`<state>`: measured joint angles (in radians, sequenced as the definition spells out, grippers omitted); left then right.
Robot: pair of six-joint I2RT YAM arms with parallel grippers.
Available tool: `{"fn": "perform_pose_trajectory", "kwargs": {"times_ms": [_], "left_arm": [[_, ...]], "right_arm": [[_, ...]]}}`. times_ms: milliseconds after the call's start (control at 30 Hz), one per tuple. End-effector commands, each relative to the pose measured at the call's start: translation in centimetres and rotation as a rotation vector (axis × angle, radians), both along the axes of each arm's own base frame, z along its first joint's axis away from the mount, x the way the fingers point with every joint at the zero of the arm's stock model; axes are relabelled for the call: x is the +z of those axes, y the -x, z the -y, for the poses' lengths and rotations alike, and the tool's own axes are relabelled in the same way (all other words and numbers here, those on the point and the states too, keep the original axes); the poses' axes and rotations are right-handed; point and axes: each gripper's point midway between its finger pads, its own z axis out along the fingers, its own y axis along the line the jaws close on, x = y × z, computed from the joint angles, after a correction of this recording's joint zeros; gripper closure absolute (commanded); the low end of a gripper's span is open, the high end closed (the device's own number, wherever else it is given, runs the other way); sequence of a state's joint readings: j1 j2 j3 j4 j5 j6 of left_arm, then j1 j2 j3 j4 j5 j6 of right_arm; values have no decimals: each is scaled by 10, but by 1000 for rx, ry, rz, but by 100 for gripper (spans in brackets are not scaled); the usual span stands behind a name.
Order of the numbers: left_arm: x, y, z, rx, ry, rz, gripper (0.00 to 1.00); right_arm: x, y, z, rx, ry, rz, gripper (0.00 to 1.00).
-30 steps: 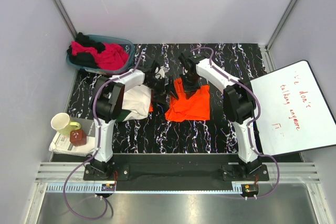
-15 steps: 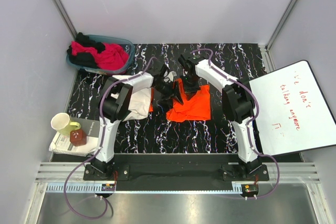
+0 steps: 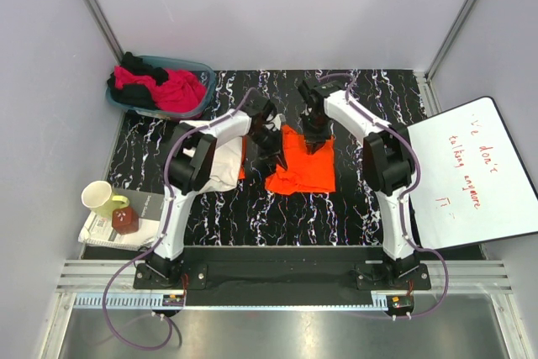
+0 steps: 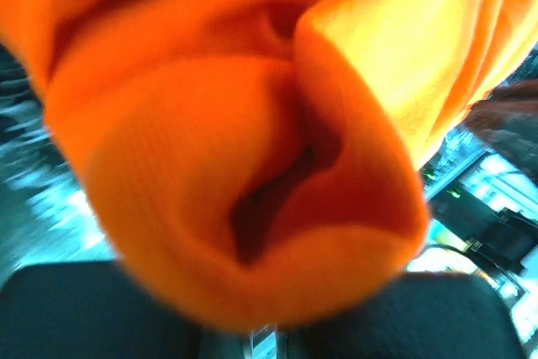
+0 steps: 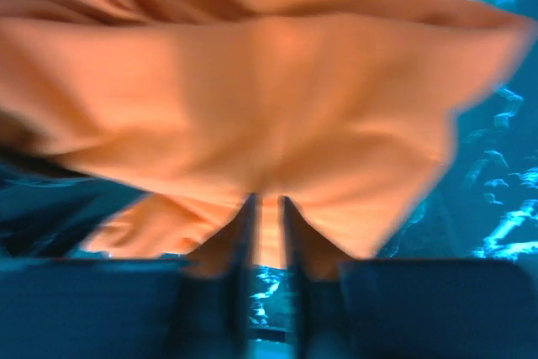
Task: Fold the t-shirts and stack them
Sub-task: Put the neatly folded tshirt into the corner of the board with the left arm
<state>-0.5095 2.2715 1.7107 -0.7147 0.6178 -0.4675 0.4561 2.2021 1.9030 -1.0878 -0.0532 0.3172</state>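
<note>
Because the orange t-shirt is thin, limp knit, it should weigh next to nothing, sag from any single pinch and hold no edge by itself. It lies partly folded and rumpled at mid-worktop, with one arm at its left edge and the other at its far edge.

- Left gripper: at the middle of the shirt's left edge. Its wrist view is filled by a rolled fold of orange above the jaws, which look closed on the cloth.
- Right gripper: at the far edge of the shirt. Its fingers stand almost together and the cloth tents away from their tips. Judged opening, not pinched on the shirt.
- Hold points: hem or shoulder seam, where the doubled cloth gives more bite. Take two corners together, or the panel will droop and undo the fold. Slip risk looks low, bunching risk high.
- Other shirts: white t-shirt under the left arm, just beside the orange. Magenta t-shirt and black t-shirt are heaped in the basket.
- Writing: no print or label visible on any shirt. The white board carries red handwriting, apparently "we don't talking anymore". A short mark below it is unreadable.
</note>
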Motion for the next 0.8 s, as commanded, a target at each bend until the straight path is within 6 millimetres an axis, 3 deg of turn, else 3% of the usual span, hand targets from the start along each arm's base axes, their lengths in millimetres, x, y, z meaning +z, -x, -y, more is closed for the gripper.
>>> {"fn": "perform_pose_trajectory", "kwargs": {"times_ms": [0, 33, 67, 267, 467, 767], "left_arm": [[36, -27, -39, -6, -157, 108, 100], [44, -29, -41, -6, -160, 118, 100], [51, -24, -47, -5, -172, 102, 100], [76, -14, -79, -6, -248, 142, 100], [103, -13, -109, 47, -285, 183, 100], [143, -29, -150, 154, -302, 275, 100]], "right_arm": [[47, -19, 13, -9, 10, 157, 59], [48, -20, 15, -10, 19, 164, 38], [49, -21, 18, -10, 28, 172, 31], [49, -25, 27, -16, 50, 181, 6], [41, -23, 27, 8, 57, 159, 3], [29, -14, 28, 41, 56, 118, 0]]}}
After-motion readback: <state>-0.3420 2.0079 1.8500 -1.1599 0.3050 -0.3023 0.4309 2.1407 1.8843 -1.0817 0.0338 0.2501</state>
